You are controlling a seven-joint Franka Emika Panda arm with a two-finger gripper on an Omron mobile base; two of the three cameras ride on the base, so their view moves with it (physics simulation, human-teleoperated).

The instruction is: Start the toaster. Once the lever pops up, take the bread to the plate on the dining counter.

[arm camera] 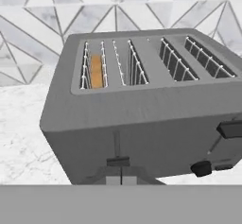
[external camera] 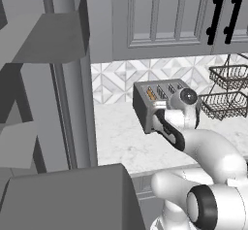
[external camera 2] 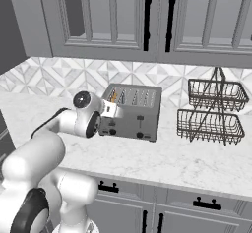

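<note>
Grey panelled wall cabinets (external camera 2: 147, 15) above, geometric tile backsplash (external camera 2: 59, 77), white marble countertop (external camera 2: 162, 163), two-tier wire basket (external camera 2: 212, 111).

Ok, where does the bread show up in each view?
Left base view: bread just above centre, in the toaster's leftmost slot.
Right base view: bread left of centre, same end slot.
Hand view: bread upper left.
Shared landmark: the toaster.
</note>
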